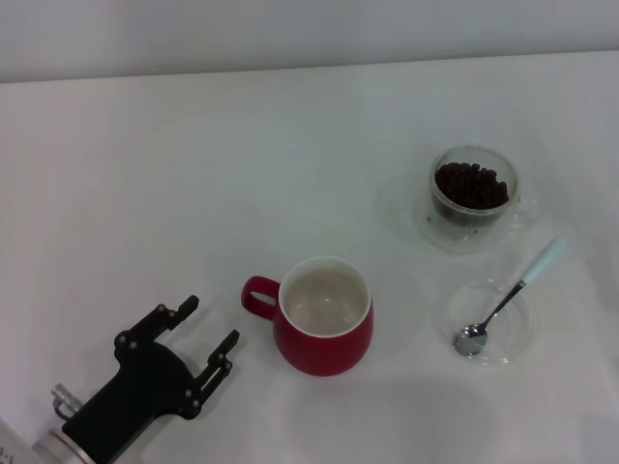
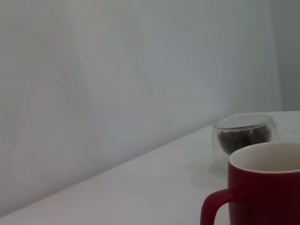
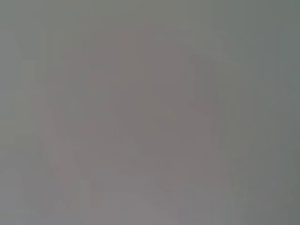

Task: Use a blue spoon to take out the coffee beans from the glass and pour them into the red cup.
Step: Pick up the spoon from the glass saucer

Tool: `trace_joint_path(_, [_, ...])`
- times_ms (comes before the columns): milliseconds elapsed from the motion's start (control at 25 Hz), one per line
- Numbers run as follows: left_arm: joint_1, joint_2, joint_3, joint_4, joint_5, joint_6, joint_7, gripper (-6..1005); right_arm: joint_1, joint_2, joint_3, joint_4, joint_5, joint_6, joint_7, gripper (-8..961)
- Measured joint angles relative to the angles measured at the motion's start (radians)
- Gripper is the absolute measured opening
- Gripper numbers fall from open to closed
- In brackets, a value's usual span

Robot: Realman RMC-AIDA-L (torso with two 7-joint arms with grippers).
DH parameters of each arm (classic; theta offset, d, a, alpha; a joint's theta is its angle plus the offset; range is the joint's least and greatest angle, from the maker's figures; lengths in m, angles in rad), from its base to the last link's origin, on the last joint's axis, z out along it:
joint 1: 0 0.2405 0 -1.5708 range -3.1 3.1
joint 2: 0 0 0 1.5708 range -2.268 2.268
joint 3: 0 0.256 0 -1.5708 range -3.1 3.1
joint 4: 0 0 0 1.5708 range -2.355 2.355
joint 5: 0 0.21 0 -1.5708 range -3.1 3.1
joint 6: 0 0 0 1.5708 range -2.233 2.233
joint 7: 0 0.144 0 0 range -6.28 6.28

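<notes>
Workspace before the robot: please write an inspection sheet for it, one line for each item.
Surface: white table, no spills seen.
Job's things: red cup upright, inside looks empty; glass on its saucer holds the coffee beans; blue spoon lies with its bowl in a flat clear dish.
Clutter: nothing seen.
Grippers: left hand open, beside the cup's handle, apart from it; right hand not in view.
Cables: nothing seen.
Surroundings: plain pale wall behind the table.
</notes>
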Motion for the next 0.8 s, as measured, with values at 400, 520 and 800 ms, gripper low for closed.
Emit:
trace_joint_path(400, [0.065, -0.004, -0.012, 0.014, -0.074, 0.056, 0.002, 578, -0.001, -0.001, -0.052, -0.035, 0.000, 0.007, 0.095, 858])
trace_joint_path(520, [0.069, -0.003, -0.012, 0.013, -0.110, 0.092, 0.002, 578, -0.002, -0.002, -0.058, -0.060, 0.000, 0.008, 0.114, 858])
trace_joint_path(800, [0.077, -0.005, -0.012, 0.007, -0.189, 0.113, 0.040, 578, -0.020, -0.001, -0.063, -0.118, 0.000, 0.024, 0.179, 858])
